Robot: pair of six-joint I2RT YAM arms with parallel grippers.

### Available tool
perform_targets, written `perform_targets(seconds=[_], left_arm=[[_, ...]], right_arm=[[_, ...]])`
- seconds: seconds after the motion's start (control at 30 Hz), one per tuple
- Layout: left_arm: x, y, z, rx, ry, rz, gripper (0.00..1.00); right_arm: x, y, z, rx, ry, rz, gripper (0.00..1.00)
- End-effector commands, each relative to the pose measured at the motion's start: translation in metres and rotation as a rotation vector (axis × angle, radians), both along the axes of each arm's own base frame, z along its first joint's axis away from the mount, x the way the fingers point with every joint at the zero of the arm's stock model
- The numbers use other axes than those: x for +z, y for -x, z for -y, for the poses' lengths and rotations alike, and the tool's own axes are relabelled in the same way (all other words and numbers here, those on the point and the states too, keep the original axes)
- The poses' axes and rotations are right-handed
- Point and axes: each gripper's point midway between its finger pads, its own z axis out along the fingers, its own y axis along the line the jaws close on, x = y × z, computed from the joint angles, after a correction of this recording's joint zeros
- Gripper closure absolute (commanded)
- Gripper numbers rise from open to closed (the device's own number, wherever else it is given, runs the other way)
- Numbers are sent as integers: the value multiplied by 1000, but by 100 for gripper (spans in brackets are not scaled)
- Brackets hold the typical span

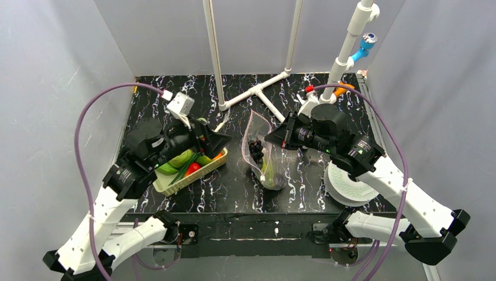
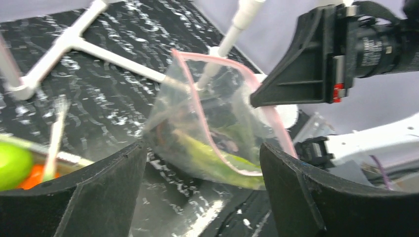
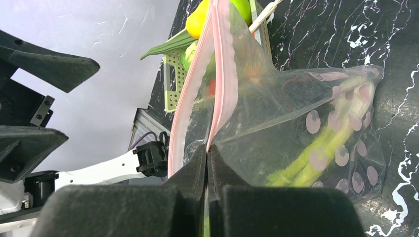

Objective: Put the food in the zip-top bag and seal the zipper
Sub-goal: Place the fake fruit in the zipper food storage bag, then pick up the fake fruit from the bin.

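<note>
The clear zip-top bag (image 1: 268, 167) stands in the middle of the table, mouth up and open, with dark purple grapes (image 1: 255, 151) and a green leek (image 1: 275, 178) inside. My right gripper (image 1: 271, 139) is shut on one lip of the pinkish zipper (image 3: 221, 74); the other lip (image 3: 184, 113) hangs free to the left. The leek (image 3: 316, 148) shows through the dotted plastic. My left gripper (image 1: 224, 142) is open and empty above the basket's far end, facing the bag (image 2: 217, 133). A green apple (image 2: 12, 165), orange piece (image 2: 33, 176), red piece (image 1: 193, 168) and yellow piece (image 3: 197, 19) lie in the basket.
The woven tan basket (image 1: 174, 186) sits left of the bag under my left arm. A white pipe frame (image 1: 257, 91) stands at the back. A white round disc (image 1: 348, 182) lies at the right under my right arm.
</note>
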Motion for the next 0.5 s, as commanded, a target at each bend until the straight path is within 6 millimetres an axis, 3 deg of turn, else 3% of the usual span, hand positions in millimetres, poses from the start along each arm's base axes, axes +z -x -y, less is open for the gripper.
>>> perform_targets(seconds=[0.0, 0.13, 0.27, 0.37, 0.47], left_arm=[[-10, -10, -49, 211, -146, 65, 16], [-38, -24, -85, 430, -241, -20, 14], [-85, -35, -108, 571, -410, -148, 14], [-118, -46, -124, 667, -545, -212, 8], [-137, -60, -143, 770, -660, -223, 2]], right_arm=[[17, -4, 4, -13, -35, 60, 99], [16, -5, 1, -5, -30, 55, 99], [15, -4, -1, 5, -28, 48, 99], [14, -4, -1, 7, -26, 45, 99], [14, -3, 0, 7, -23, 43, 99]])
